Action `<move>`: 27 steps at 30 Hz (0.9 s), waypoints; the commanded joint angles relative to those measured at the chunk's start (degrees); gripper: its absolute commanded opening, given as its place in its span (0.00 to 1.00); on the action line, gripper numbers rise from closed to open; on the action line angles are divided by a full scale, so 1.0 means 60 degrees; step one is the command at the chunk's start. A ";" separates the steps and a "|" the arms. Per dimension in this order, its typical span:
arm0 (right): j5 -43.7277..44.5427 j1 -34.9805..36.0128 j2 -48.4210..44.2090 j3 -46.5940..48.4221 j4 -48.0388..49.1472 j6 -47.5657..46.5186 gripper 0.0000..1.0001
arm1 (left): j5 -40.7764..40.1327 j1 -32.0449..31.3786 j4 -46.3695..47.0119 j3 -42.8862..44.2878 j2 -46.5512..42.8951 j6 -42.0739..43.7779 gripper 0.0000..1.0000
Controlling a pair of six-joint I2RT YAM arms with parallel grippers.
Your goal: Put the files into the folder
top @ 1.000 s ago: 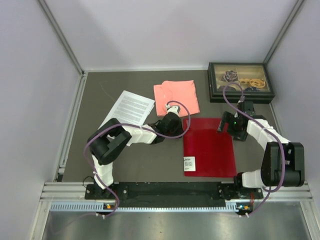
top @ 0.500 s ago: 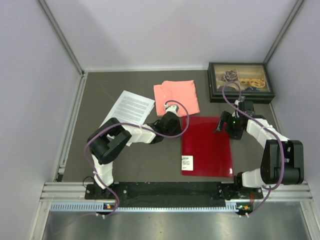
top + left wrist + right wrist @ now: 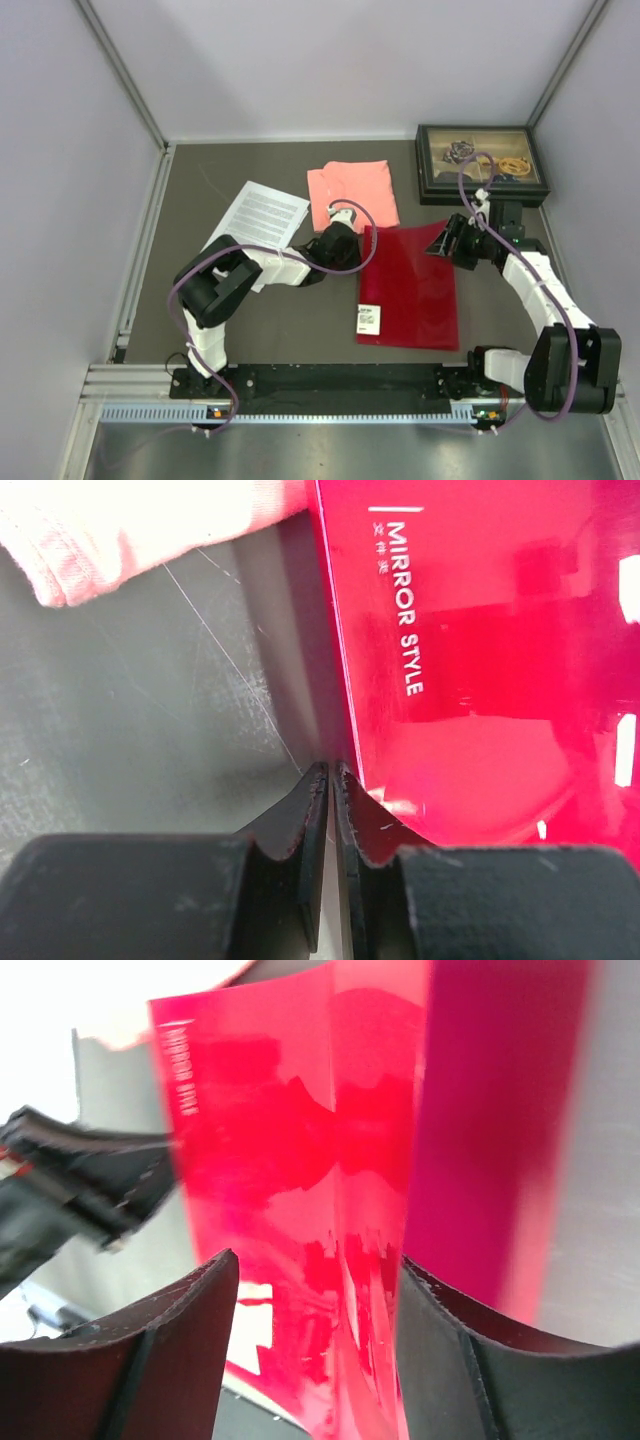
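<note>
Folder (image 3: 415, 290) lies right of centre on table (image 3: 300, 320), far right corner of its cover lifted. Right gripper (image 3: 318, 1258) at that corner, 2 fingers wide apart, clamping nothing. Left gripper (image 3: 330, 770) pinched closed, nothing seen between tips, at folder's left edge. Files (image 3: 265, 215) well left, beside pink cloth (image 3: 350, 190).

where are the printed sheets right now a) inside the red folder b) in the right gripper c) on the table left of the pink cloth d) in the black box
c: the files lie on the table left of the pink cloth, apart from the folder.
</note>
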 commanded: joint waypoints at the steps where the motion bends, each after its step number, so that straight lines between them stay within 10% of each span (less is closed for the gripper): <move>1: -0.1538 0.0583 -0.0312 0.0087 0.0315 0.0337 0.58 | 0.0200 -0.0084 -0.2473 -0.0674 0.0812 0.0367 0.15; 5: -0.1028 0.1229 -0.0033 0.0219 0.0256 0.0146 0.52 | 0.0288 -0.0172 -0.2575 -0.0484 0.0827 0.0352 0.16; 12: 0.1184 0.1435 -0.0384 0.1445 -0.1484 -0.0438 0.00 | 0.0303 -0.0377 -0.2722 -0.0673 0.0228 0.0235 0.25; 18: 0.2826 0.1859 -0.0326 0.3174 -0.3931 -0.1377 0.00 | -0.0034 -0.0377 -0.3102 -0.1332 -0.1862 0.0235 0.55; 27: 0.5593 0.4626 0.0638 0.5387 -0.6305 -0.1334 0.00 | -0.0868 -0.0289 -0.4975 -0.1495 -0.6285 0.0382 0.70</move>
